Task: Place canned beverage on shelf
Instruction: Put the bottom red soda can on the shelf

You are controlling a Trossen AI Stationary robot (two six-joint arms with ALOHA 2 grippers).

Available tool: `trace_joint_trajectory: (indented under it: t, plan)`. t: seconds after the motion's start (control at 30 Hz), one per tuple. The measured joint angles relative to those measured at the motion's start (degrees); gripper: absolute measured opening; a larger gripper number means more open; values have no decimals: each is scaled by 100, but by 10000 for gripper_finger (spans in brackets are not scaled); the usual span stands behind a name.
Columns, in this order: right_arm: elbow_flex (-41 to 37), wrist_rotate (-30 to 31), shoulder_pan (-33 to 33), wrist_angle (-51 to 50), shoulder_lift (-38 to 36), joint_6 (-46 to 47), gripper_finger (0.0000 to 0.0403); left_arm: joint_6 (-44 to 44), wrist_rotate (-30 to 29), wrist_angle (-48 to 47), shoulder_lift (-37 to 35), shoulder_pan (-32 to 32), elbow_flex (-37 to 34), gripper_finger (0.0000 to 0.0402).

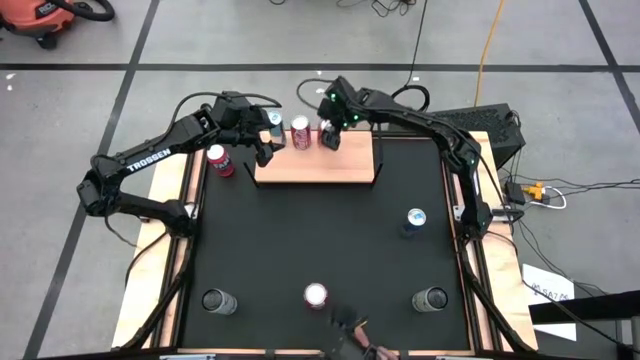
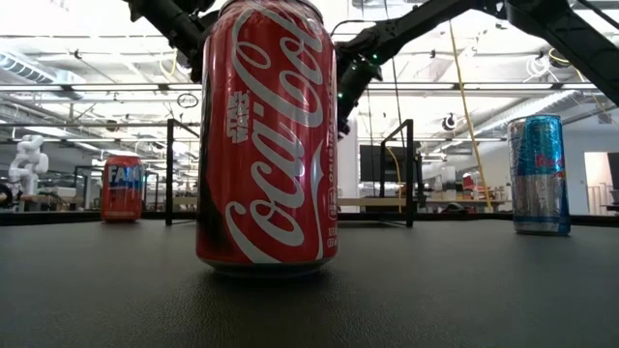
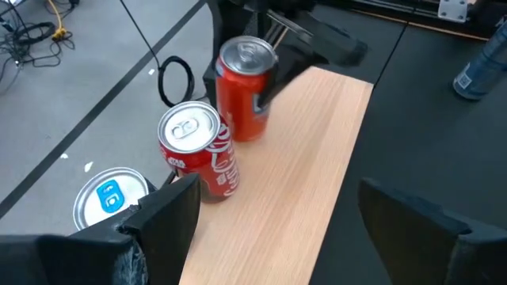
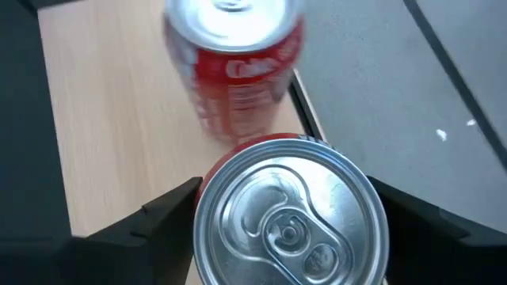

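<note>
The shelf [image 1: 330,165] is a light-wood board with thin black corner rods, at the table's far middle. My right gripper [image 1: 328,135] is shut on a red can [image 4: 289,222] at the shelf's far edge. Beside it stand a red cola can [image 1: 300,130] and a can with a blue tab [image 1: 275,122]. In the left wrist view they show as the cola can [image 3: 198,150] and the blue-tab can [image 3: 107,202]. My left gripper [image 1: 265,150] is open and empty over the shelf's left end, its fingers [image 3: 178,218] spread wide. My right gripper pinches the red can's side wall just below the rim [image 4: 202,206] between its two fingers, one on each side. The fingers come from above and from the far side, slanting down. The can stands upright, its base [image 3: 252,136] at the board.
A red can [image 1: 218,160] stands on the table left of the shelf. A blue can [image 1: 415,220] stands right of middle. Three cans [image 1: 316,295] line the near edge; the middle one fills the low view [image 2: 266,135]. The black tabletop between is bare.
</note>
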Motion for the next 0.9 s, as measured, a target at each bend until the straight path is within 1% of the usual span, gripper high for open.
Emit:
trace_joint_trajectory:
  t: [0.27, 0.47, 0.7, 0.9]
  plan:
    - [0, -441, -117, 138, 0, 136, 296, 2, 1, -172, 0, 0, 0, 331]
    - [0, -420, -103, -53, 0, 133, 297, -44, -6, -411, 0, 0, 0, 331]
    - [0, -418, -102, -71, 21, 131, 298, -146, -53, -415, 0, 0, 0, 331]
    - [0, -414, -90, -4, 28, 133, 317, -151, -59, -413, 0, 0, 0, 331]
